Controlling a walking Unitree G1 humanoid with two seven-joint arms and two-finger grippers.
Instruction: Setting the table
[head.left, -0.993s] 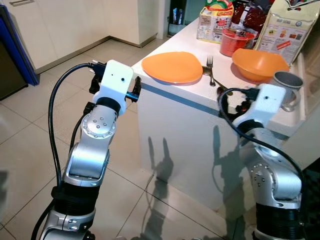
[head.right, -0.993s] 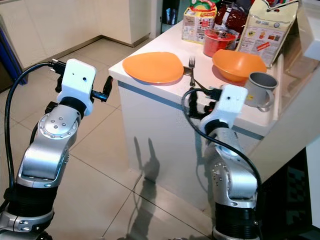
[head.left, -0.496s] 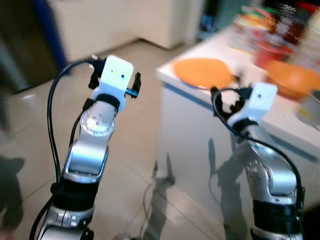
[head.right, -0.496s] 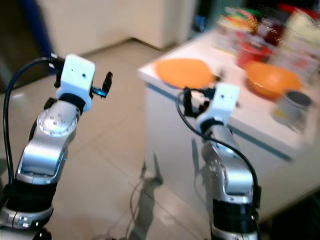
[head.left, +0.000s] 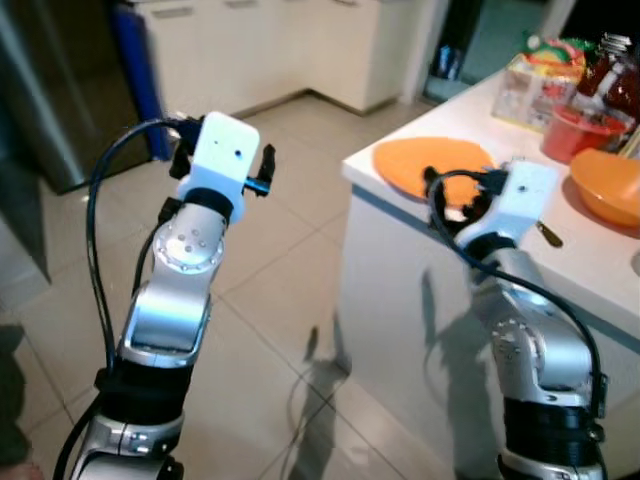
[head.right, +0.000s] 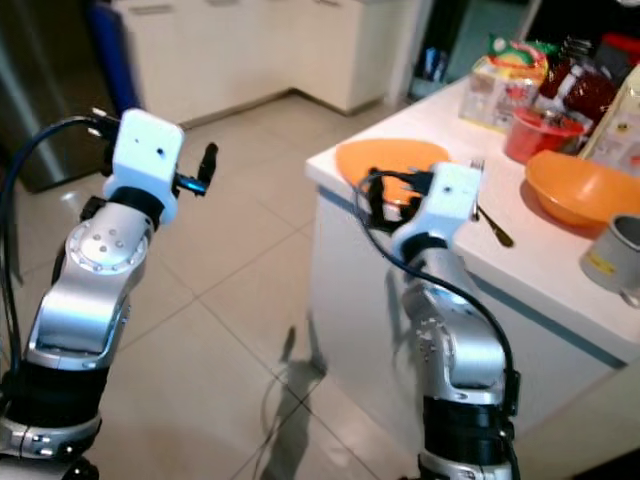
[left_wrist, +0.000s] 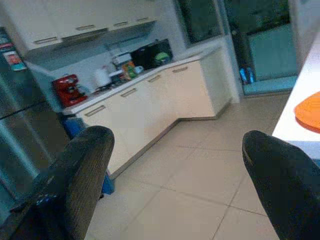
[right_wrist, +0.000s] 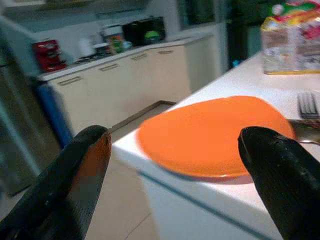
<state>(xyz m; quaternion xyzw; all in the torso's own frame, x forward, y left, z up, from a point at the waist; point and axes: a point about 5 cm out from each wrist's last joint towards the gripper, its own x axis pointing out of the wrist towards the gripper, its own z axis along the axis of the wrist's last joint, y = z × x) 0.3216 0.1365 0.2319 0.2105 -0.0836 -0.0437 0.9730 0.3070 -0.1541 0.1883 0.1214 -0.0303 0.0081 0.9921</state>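
Note:
An orange plate (head.right: 385, 160) lies at the near left corner of the white counter (head.right: 545, 290). A fork (head.right: 493, 226) lies just right of it, then an orange bowl (head.right: 580, 188) and a grey mug (head.right: 615, 255). My right gripper (right_wrist: 174, 132) is open and raised above the counter edge, pointing at the orange plate (right_wrist: 215, 135) a short way off, with nothing between its fingers. My left gripper (left_wrist: 176, 137) is open and empty, raised over the floor to the left of the counter and pointing across the kitchen.
A red cup (head.right: 540, 135), a carton (head.right: 497, 75) and jars stand at the back of the counter. White cabinets (left_wrist: 150, 107) and a blue bin (head.left: 140, 75) line the far wall. A dark fridge (head.left: 45, 90) stands at the left. Tiled floor (head.left: 290, 270) lies left of the counter.
The whole view has swung left, so the counter now sits further right. My right gripper, which was by the mug, now faces the orange plate. Both grippers stay open.

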